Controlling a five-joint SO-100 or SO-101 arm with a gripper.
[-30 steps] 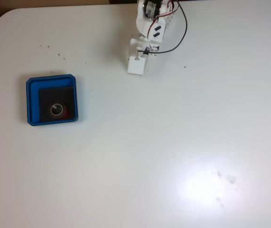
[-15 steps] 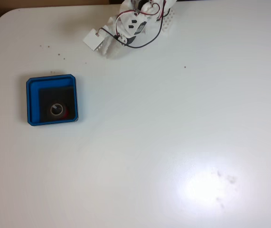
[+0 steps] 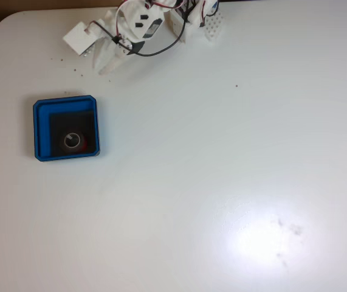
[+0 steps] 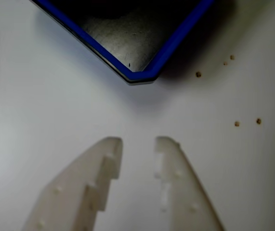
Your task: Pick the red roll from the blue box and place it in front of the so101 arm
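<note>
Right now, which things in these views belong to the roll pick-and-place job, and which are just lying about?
Belongs to the job:
- red roll, lying inside the box
- blue box, near the table's left side in the fixed view
- so101 arm, with its gripper open and empty

Just lying about:
- small brown specks on the white table

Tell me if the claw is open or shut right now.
Open. In the wrist view the claw shows a clear gap between its two fingertips, with nothing held; bare table shows through, just short of the box corner.
</note>
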